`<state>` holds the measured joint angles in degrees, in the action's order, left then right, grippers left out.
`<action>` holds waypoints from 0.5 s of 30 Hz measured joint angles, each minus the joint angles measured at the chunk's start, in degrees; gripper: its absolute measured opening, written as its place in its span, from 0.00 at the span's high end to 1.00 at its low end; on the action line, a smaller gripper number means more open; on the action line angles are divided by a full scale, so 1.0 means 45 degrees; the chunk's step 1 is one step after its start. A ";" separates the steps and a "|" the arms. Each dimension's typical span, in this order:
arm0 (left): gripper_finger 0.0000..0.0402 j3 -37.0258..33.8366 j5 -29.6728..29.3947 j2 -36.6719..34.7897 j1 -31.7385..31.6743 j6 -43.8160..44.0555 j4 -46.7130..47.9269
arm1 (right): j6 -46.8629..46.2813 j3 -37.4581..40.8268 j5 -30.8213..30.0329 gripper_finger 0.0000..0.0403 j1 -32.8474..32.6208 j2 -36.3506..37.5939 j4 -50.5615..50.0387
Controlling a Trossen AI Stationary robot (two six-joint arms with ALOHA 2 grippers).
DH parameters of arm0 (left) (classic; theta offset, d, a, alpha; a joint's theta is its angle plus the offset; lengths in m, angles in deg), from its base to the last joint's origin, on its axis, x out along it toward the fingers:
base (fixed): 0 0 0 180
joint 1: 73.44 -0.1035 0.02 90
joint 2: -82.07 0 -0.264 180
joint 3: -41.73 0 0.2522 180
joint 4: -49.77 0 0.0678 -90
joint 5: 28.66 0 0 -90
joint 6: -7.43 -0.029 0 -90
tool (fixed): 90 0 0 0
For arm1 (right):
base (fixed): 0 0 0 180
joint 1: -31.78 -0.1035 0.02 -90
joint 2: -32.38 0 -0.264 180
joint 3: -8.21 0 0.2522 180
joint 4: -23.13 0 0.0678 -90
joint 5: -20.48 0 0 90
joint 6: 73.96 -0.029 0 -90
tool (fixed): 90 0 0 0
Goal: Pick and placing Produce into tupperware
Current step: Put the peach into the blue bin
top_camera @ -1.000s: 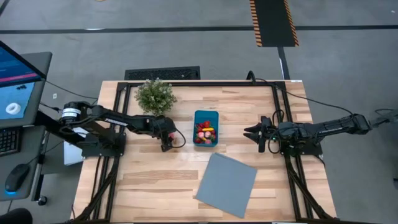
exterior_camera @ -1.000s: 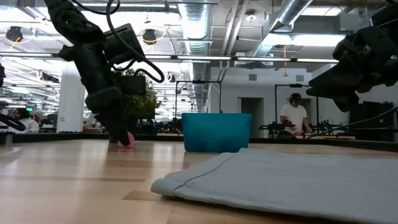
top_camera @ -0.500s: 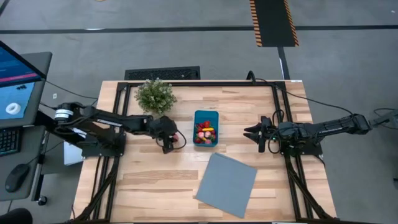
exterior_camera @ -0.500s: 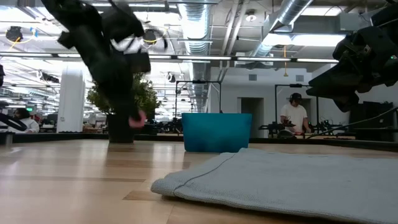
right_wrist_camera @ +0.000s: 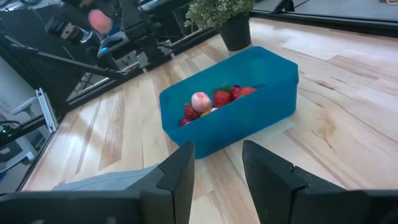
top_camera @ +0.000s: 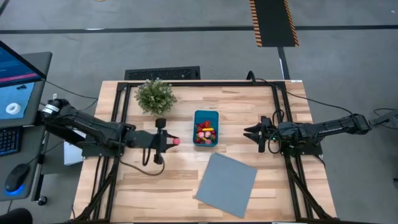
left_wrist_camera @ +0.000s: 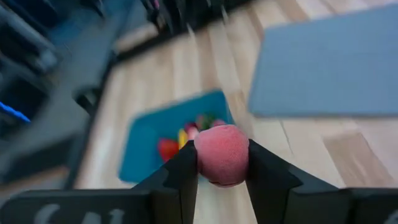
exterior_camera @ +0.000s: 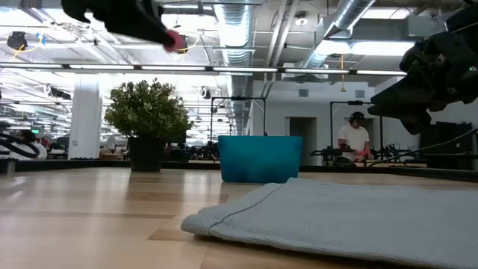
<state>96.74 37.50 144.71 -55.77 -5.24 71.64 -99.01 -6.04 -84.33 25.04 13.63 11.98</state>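
Left tool (top_camera: 171, 141), clamped on a pink toy fruit (left_wrist_camera: 222, 155), has lifted off the tabletop (top_camera: 155, 180) toward the teal tub (top_camera: 206, 128); right tool (top_camera: 252, 132) waits open.

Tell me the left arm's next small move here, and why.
Probably carry the pink round piece sideways until it is over the teal tub, then open. The left gripper holds it raised off the table and short of the tub's near wall. The tub already holds strawberries. The right gripper waits open on the other side.
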 joint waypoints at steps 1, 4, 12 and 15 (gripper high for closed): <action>0.75 0.0058 -0.0398 0.0041 0.0265 -0.0397 -0.0348 | 0.0000 0.0000 -0.0004 0.61 0.0004 0.0000 0.0000; 0.74 0.0286 -0.1572 0.0253 0.0963 -0.1821 -0.1051 | 0.0004 0.0001 -0.0004 0.61 0.0001 0.0000 0.0000; 0.74 0.0830 -0.6877 0.1371 0.2419 -0.8553 -0.1144 | 0.0000 0.0000 0.0001 0.61 0.0000 0.0000 0.0000; 0.74 0.0821 -0.8646 0.2149 0.2405 -1.0966 -0.1058 | 0.0000 0.0000 -0.0004 0.61 0.0003 0.0000 0.0000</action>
<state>100.43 -1.40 154.39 -44.95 -54.59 66.88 -99.01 -6.04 -84.35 25.05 13.63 11.98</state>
